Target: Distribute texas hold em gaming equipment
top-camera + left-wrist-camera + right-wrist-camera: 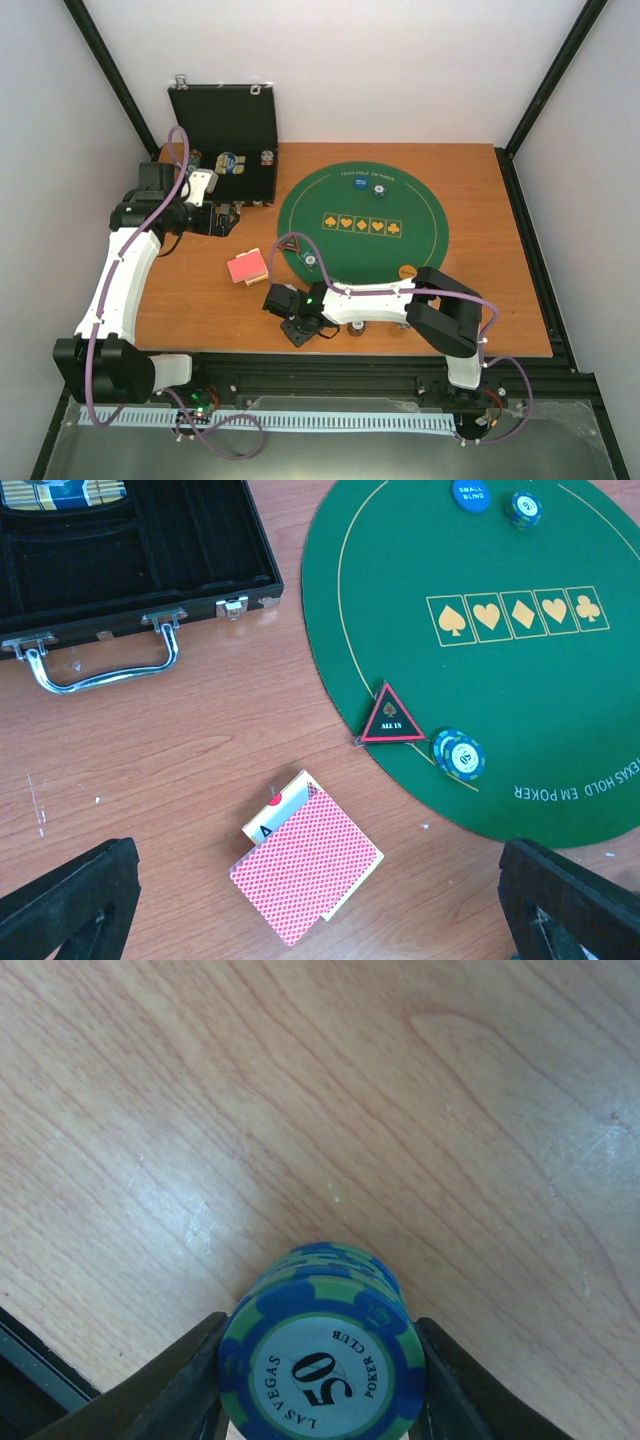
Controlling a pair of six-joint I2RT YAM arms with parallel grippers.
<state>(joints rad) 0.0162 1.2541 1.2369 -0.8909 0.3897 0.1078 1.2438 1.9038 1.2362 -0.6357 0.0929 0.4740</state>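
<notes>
So the chip stack [322, 1355], blue-and-green 50s, is pinched between the fingers of my right gripper [320, 1375]. It's over the bare wooden table [300, 1090], near the front edge and just off the green mat [425, 245]. Honestly can't tell if it's resting on the wood or lifted a bit. My left gripper [320, 905] is spread wide, hanging above the red-backed cards [305, 872], which lie between the black case [130, 575] and the mat. The triangle marker [390, 716] sits at the mat's rim, with another blue chip pile [459, 756] right beside it.
</notes>
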